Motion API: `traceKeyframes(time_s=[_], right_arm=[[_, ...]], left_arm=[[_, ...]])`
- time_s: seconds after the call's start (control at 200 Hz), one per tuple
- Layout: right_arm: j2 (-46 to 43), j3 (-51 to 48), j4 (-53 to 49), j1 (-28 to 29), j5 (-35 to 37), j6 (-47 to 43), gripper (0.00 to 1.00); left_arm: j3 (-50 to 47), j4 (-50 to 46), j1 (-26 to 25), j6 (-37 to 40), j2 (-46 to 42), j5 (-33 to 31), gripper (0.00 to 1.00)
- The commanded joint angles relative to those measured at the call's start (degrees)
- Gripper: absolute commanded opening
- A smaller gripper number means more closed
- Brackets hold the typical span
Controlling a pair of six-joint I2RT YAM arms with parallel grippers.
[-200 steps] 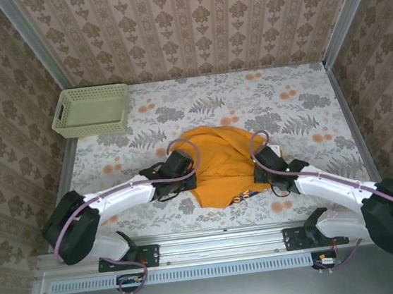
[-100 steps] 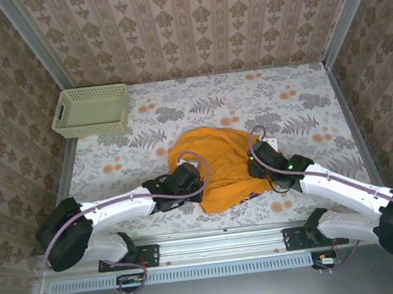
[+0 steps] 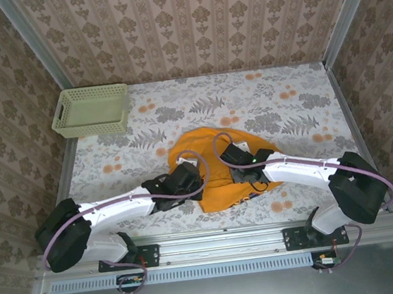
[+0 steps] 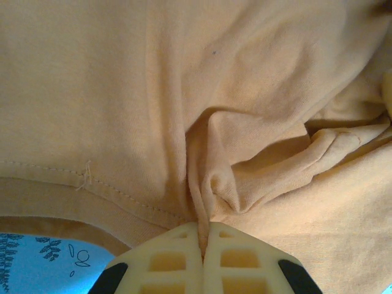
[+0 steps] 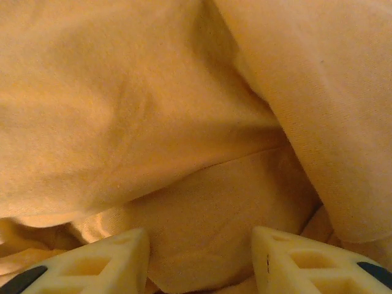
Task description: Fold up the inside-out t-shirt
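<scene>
**Top external view.** The left end effector [image 3: 189, 179] is seen pressed into the left side of the inside-out t-shirt [image 3: 198, 147]. The right end effector [image 3: 244, 174] is laid over the garment's right half, reaching in from the right. How far either stands open cannot be judged from this height. The t-shirt is bunched into a crumpled orange heap on the table [image 3: 284, 101], close to the near edge and about midway between the left and right edges. The heap is spread somewhat wider from left to right than from near to far; which way the collar points cannot be told. A pale green mesh basket [image 3: 92, 130] is set at the far left corner of the table, well apart from the garment, and its inner floor is seen uncovered.

**Left wrist view.** The left end effector [image 4: 202, 245] is shown with its jaws brought together, clamped on a pinched ridge of the t-shirt [image 4: 122, 92]. Folds radiate from the pinch, and a stitched hem [image 4: 86, 177] runs across to the left of it. A patch of the table [image 4: 24, 257] is visible beneath the hem.

**Right wrist view.** The right end effector [image 5: 199, 263] is shown with its jaws held apart. The t-shirt [image 5: 153, 110] is draped in front of and between the fingers [image 5: 116, 257], which are not closed on it.
</scene>
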Motion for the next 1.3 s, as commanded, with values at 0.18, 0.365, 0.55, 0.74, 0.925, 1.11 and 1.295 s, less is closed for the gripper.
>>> traceKeyframes(time_s=[0.18, 0.365, 0.55, 0.74, 0.925, 1.11, 1.295], right_arm=[[3.5, 3.2, -3.7, 0.3, 4.3, -0.1, 0.2], [-2.6, 4.7, -4.2, 0.3, 4.6, -2.5, 0.0], [-11.6, 6.7, -5.8, 0.3, 1.8, -4.2, 0.0], [-19.9, 7.7, -5.2, 0.3, -3.9, -3.1, 0.0], [-20.7, 3.8, 2.9, 0.3, -6.7, 2.1, 0.0], [-17.5, 7.5, 4.3, 0.4, -8.8, 2.4, 0.0], [-17.6, 9.7, 4.3, 0.4, -11.3, 2.8, 0.0]], left_arm=[[0.2, -1.0, -0.2, 0.6, -1.1, -2.1, 0.0], [0.8, -2.8, 0.3, 0.6, 0.3, -3.1, 0.0], [2.1, -4.3, 1.9, 2.1, 1.6, -3.9, 0.0], [4.6, -6.0, 5.1, 6.3, 1.9, -6.7, 0.0], [8.9, -7.8, 6.1, 9.3, -0.1, -8.7, 0.11], [8.9, -5.8, 1.3, 12.6, -6.5, -7.8, 0.46], [4.8, 4.4, -1.3, 15.7, -10.5, -1.9, 0.66]])
